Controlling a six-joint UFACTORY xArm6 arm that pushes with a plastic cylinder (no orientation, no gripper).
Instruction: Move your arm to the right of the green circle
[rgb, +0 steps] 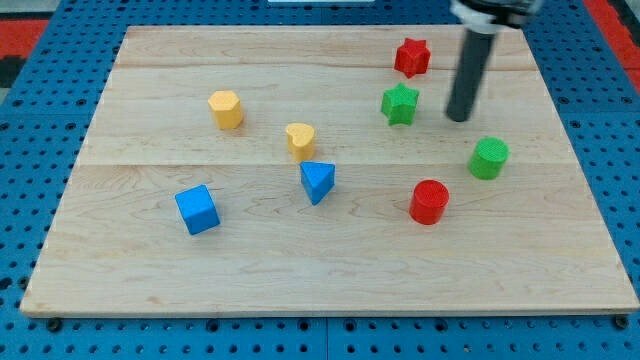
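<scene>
The green circle (489, 158) is a short green cylinder at the view's right on the wooden board (250, 270). My tip (458, 118) is the lower end of a dark rod that comes down from the view's top right. The tip stands above and slightly left of the green circle, with a small gap between them. It is to the right of the green star (400, 104), not touching it.
A red star (411, 57) lies above the green star. A red cylinder (429, 202) lies below and left of the green circle. A blue triangle (318, 182), a yellow heart (300, 140), a yellow hexagon (226, 109) and a blue cube (197, 209) lie further left.
</scene>
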